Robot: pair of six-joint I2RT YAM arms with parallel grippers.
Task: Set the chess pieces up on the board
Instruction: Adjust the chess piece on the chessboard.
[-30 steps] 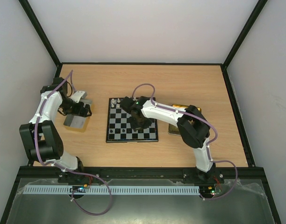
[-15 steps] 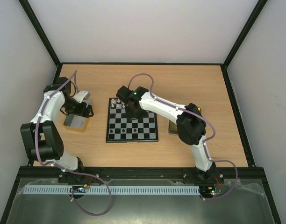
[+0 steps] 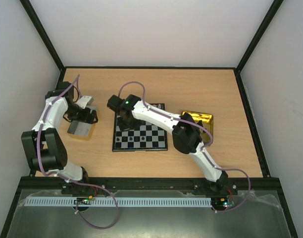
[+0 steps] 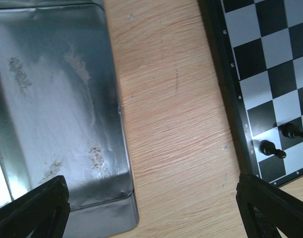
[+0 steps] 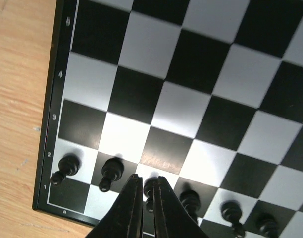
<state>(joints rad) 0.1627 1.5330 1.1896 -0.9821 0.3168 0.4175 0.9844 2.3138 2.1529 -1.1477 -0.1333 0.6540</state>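
Board (image 3: pixel 152 140): flat in the middle of the table (image 3: pixel 216 89). Black and pale squares, thin black rim with printed numbers. Silver tray (image 3: pixel 78 129) to its left, gold tray (image 3: pixel 201 119) to its right. A strip of bare wood lay between board and silver tray.
Chess pieces: black pawns (image 5: pixel 67 166) stood upright in one row, one square in from the board's rim, each on its own square. From above they were too small for me to sort.
My right gripper (image 5: pixel 147 180): was over the far-left part of the board, arm slanting across from the near right. Fingers drawn almost together, no pawn gripped.
Nearest pawn: black, upright on its square beyond my two fingertips, in line with its neighbours.
My left gripper (image 4: pixel 151 198): hung above the right edge of the silver tray, well left of my other arm. Jaws spread wide, nothing between them.
Left wrist view: tray corner on one side, board rim on the other, wood between. Two black pawns side by side just inside that rim.
Silver tray: dull metal, pale smudges on its floor.
Gold tray: shiny, partly behind my right arm, near the board's far-right corner.
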